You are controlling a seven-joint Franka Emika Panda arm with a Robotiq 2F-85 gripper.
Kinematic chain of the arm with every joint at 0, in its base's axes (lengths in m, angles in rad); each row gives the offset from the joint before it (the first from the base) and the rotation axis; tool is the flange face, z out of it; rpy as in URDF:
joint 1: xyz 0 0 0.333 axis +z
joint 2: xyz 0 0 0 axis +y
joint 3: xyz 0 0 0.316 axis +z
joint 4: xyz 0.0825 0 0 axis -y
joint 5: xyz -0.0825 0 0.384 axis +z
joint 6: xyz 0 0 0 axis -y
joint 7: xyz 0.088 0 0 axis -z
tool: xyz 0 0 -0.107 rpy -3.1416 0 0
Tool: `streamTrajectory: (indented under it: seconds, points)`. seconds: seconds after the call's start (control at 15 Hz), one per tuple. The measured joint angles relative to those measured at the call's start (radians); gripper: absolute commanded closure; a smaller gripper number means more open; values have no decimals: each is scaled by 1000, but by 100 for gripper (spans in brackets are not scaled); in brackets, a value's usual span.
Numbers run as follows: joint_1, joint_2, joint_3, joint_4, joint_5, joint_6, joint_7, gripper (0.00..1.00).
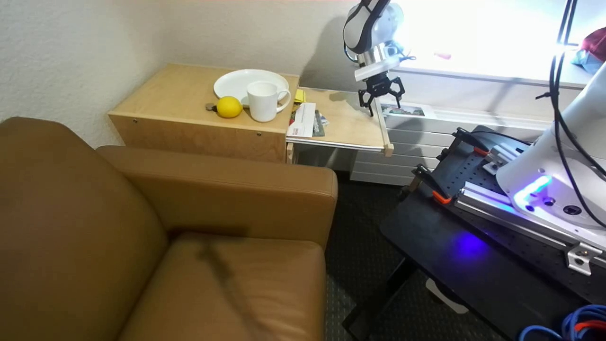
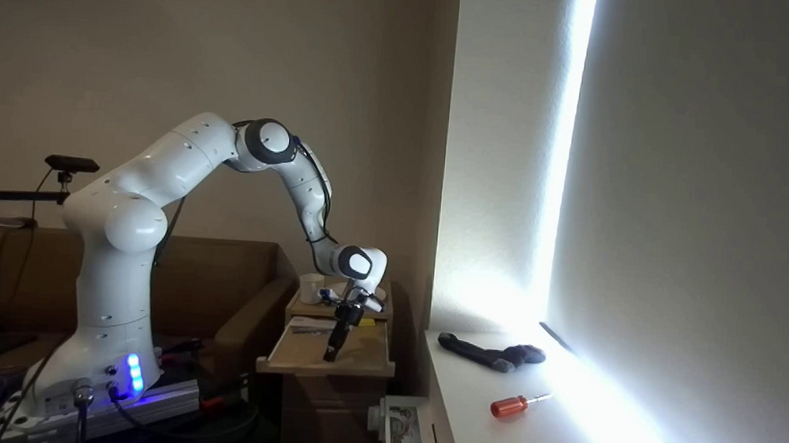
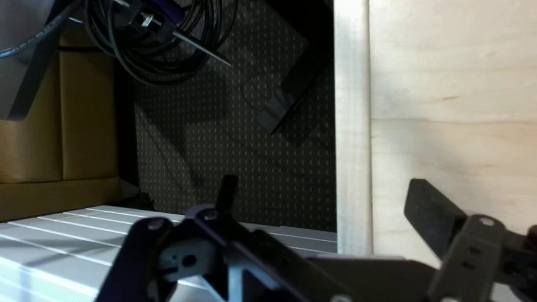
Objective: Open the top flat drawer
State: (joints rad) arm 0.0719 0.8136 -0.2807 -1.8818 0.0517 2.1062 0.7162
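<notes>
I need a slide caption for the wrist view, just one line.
Open gripper, its fingers to either side of the pale front strip of the pulled-out drawer, dark carpet below.

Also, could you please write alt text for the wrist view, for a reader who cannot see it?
Open gripper straddling the pale front strip of the open top flat drawer, one finger seen against the drawer, the other against dark dotted carpet. Coiled black cables at upper left, a brown sofa at left, a white slatted panel at lower left.

Exterior views face down past sofa (image 1: 189,213), level past windowsill (image 2: 459,397), sharing drawer (image 1: 350,128). Wrist view: close, downward, drawer at 3 o'clock.
</notes>
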Motion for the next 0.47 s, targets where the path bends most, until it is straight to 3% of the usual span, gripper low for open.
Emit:
streamTrajectory:
  seconds: [0.27,0.47]
  points:
    - [-50,1,19,32,40,3,-9,0]
    - [-48,4,20,33,36,3,-6,0]
